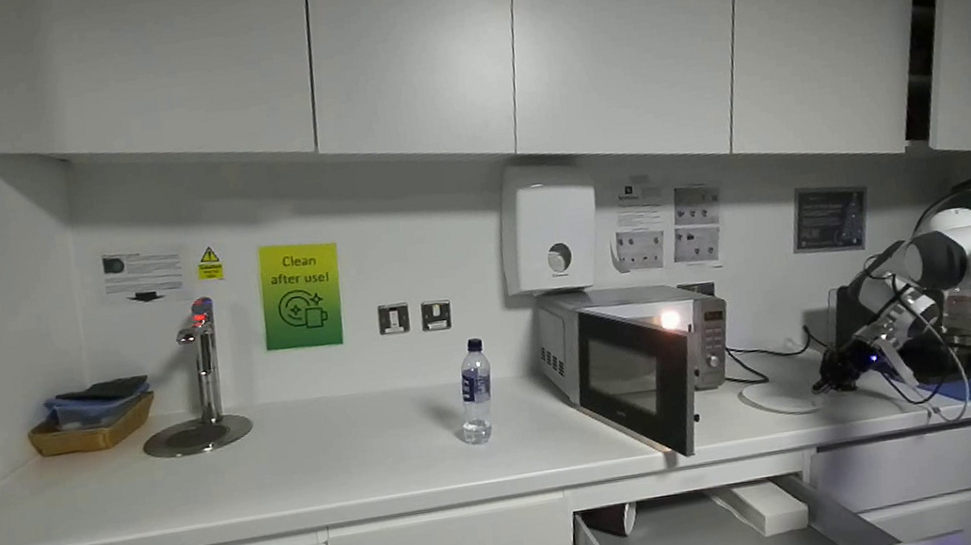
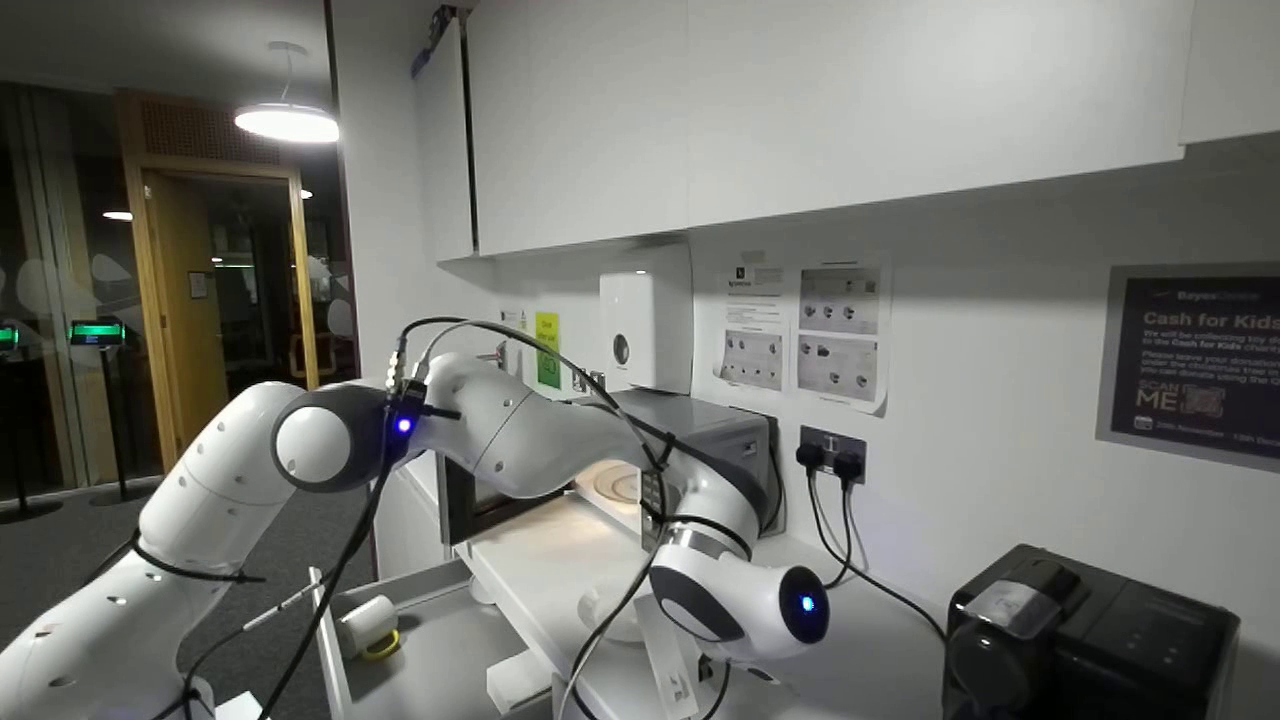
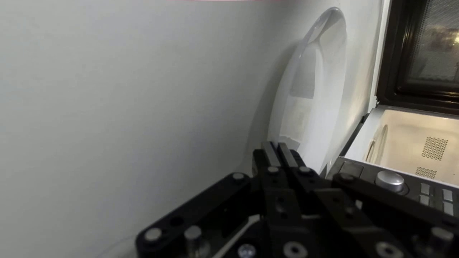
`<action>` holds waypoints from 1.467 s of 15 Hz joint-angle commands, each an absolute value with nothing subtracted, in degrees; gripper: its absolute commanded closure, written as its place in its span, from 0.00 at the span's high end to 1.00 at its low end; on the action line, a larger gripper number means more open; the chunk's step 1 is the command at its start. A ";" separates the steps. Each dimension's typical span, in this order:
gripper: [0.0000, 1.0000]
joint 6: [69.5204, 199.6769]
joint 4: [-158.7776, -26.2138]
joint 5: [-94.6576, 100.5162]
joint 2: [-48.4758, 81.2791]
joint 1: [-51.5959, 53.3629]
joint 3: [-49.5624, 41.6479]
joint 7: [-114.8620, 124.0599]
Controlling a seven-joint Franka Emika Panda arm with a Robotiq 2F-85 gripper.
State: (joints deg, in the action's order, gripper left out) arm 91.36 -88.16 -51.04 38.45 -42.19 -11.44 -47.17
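The gripper (image 3: pixel 275 145), its fingers closed with just a thin gap between them, holds the rim of the pale dish (image 3: pixel 326 86), where light, slow contact seems wisest.

Plate (image 1: pixel 777 400) on counter (image 1: pixel 332 465) beside microwave (image 1: pixel 626 357)

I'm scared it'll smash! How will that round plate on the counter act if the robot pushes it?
The round plate looks low and wide, so it'd probably slide rather than tip. Its glassy shine suggests it may be slippery and could chip.
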 commanded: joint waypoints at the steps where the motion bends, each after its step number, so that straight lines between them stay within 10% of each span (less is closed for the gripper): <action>1: 0.01 88.23 -85.55 -51.79 39.34 -44.04 -10.37 -47.84; 2: 0.29 88.30 -85.52 -51.70 39.30 -44.03 -10.39 -47.90; 12: 0.95 88.98 -84.82 -50.47 38.47 -43.42 -10.78 -47.47; 22: 1.00 88.70 -83.18 -46.57 35.69 -42.76 -10.84 -45.99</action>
